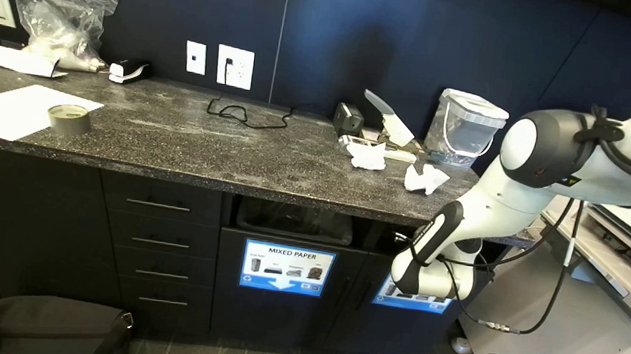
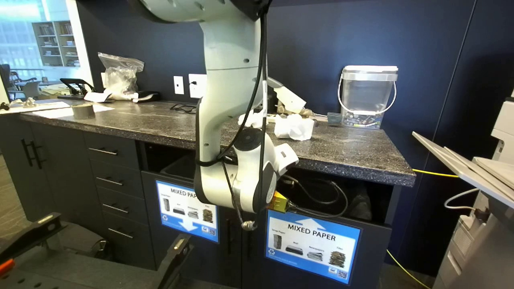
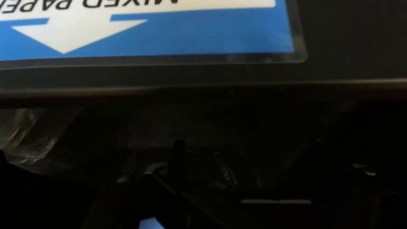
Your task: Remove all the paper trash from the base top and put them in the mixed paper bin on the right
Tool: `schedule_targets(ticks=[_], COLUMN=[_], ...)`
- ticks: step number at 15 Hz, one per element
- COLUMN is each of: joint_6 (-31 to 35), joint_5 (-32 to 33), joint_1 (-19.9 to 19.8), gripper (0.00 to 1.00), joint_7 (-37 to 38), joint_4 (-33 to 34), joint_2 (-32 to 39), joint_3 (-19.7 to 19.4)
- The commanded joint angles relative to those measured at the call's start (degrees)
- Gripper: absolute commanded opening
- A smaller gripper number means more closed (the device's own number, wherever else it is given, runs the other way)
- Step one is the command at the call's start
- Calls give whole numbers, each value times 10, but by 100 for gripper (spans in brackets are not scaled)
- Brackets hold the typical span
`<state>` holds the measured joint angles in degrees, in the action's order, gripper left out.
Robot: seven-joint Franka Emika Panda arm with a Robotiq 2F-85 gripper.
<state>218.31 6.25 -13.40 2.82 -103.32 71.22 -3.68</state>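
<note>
Two crumpled white papers lie on the dark countertop, one by the stapler and one nearer the front edge. They also show in an exterior view, partly behind the arm. The right mixed paper bin's sign has an upward arrow, and its dark opening is under the counter. My arm bends down in front, with the gripper reaching into that opening, hidden in both exterior views. In the very dark wrist view, my gripper looks open, fingers apart, with no paper seen between them.
The counter edge overhangs the opening. A clear bucket and a stapler stand behind the papers. A tape roll is at the left. A printer stands at the right. Another bin is to the left.
</note>
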Motion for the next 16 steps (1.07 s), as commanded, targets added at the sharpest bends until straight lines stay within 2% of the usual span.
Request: schedule_targets(ticks=[1,4,7,11,14,16], joint_6=[-76,-174,-300,-488,-559,-569], joint_5=[120,188,207,159,97,50], joint_1=[-38,-65,-90,-113,-89,-81], gripper=[100,100,100,100,100,100], joint_7=[-9,-25,-62,-162,-227,-269], joint_4=[-137,-205,-260,-309,-304,-288], joint_2=[-136,-221,-316,-444,-507,-530], joint_3=[27,50,86,145,148,153])
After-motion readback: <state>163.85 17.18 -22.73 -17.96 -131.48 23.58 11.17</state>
